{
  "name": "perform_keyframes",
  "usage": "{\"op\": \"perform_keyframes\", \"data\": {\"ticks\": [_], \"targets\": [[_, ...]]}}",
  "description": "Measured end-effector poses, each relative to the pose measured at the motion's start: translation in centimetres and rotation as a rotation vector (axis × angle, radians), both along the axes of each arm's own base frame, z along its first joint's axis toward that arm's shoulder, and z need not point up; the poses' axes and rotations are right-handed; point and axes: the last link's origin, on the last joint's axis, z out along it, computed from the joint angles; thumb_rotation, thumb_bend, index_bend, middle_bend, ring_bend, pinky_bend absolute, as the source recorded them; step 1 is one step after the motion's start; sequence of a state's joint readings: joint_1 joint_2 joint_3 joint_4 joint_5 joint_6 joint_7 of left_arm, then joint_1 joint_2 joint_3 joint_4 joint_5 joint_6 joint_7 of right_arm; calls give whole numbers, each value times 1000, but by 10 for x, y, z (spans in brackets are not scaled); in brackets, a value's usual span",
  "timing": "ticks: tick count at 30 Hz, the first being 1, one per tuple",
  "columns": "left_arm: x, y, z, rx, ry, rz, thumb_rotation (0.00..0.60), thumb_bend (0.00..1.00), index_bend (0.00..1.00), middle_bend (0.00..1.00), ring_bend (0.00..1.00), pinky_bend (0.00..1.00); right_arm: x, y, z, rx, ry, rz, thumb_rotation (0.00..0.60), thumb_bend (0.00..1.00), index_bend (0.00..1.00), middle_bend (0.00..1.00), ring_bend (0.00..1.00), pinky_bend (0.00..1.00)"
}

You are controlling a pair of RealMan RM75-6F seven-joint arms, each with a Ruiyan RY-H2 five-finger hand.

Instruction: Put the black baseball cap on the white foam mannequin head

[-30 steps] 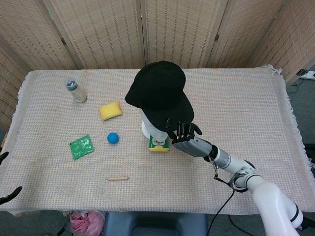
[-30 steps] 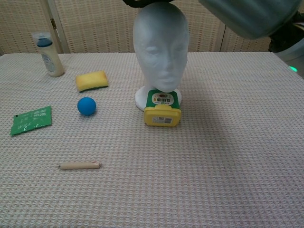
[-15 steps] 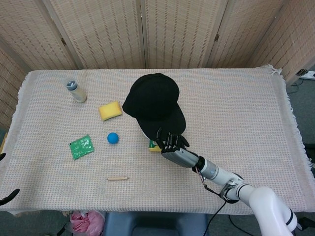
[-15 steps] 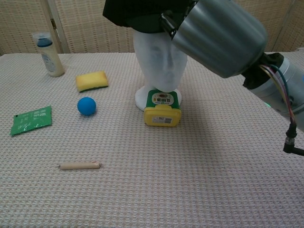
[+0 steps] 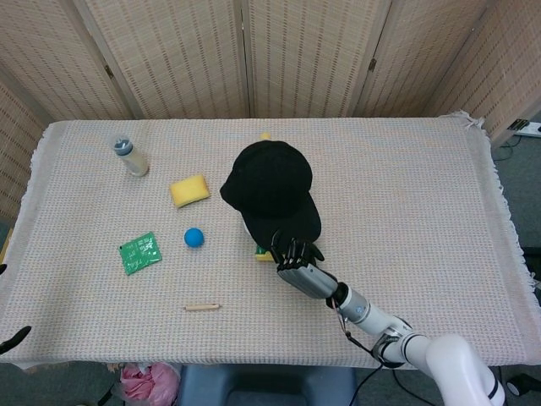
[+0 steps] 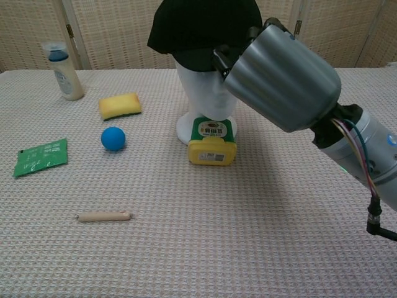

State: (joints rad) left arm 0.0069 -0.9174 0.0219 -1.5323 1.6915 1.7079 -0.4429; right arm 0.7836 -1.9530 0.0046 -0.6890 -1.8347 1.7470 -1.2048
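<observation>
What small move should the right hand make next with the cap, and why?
Probably a small press down, then let go. The cap already covers the top of the foam head, and the right hand holds its brim at the front. The face is partly hidden under the brim, so the cap looks nearly seated; whether it sits level I cannot tell.

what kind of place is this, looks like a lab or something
Probably an indoor robot test setup, not a home. A table with a woven cloth stands before folding wicker screens, and unrelated props lie scattered on it: a foam head, a blue ball, a sponge.
</observation>
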Motion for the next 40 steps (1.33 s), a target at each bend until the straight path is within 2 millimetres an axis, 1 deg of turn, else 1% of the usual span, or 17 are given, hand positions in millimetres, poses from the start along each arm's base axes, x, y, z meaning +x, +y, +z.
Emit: {"op": "perform_keyframes", "data": {"ticks": [2,3,5,7,8,12,16,19,21,23,24,26,29,33,38,40], "targets": [[0,1,0,0,3,1,600,200,3,0,0,173,-2,2,0,4,-12,-25,600,314,363,339,480,702],[0,1,-1,0,4,1,600,200,3,0,0,173,-3,3,0,7,-19,-43,600,296,287,288,432,666],[0,2,-1,1,6,3,600,200,4,0,0,173,-5,6,0,11,-28,-71,600,247,102,155,306,566],[0,2,-1,2,8,5,600,200,5,0,0,173,-5,9,0,24,-38,-94,600,224,28,92,245,511],[0,2,-2,2,8,6,600,200,5,0,0,173,-5,11,0,31,-43,-100,600,215,6,65,222,491],[0,3,-2,2,11,7,600,200,7,0,0,172,-5,19,3,61,-67,-121,600,193,0,9,172,455],[0,3,-2,3,16,8,600,200,8,0,0,173,-8,31,8,87,-86,-141,600,173,0,0,136,426],[1,2,-2,6,18,5,600,200,8,0,0,173,-15,44,15,110,-106,-160,600,165,0,0,119,411],[1,1,-2,8,20,3,600,200,8,0,0,172,-21,54,23,130,-136,-181,600,161,0,0,98,370],[2,1,-3,10,27,2,600,200,8,0,0,172,-28,64,33,157,-181,-210,600,162,0,0,64,273],[2,1,-3,12,31,3,600,200,8,0,0,172,-32,70,40,183,-221,-237,600,162,0,0,51,239],[2,2,-5,15,43,5,600,200,8,0,0,172,-40,80,52,233,-291,-286,600,162,0,0,11,125],[2,5,-9,22,69,12,600,200,8,0,0,172,-57,93,72,343,-419,-395,600,162,0,0,0,14],[4,9,-16,39,117,20,600,200,13,0,0,172,-84,101,100,503,-605,-535,600,165,0,0,0,0],[6,14,-29,81,191,19,600,200,16,0,0,172,-118,106,126,635,-817,-608,600,166,0,0,0,0],[7,17,-36,88,213,19,600,200,16,0,0,172,-135,109,136,685,-895,-638,600,166,0,0,0,0]]}}
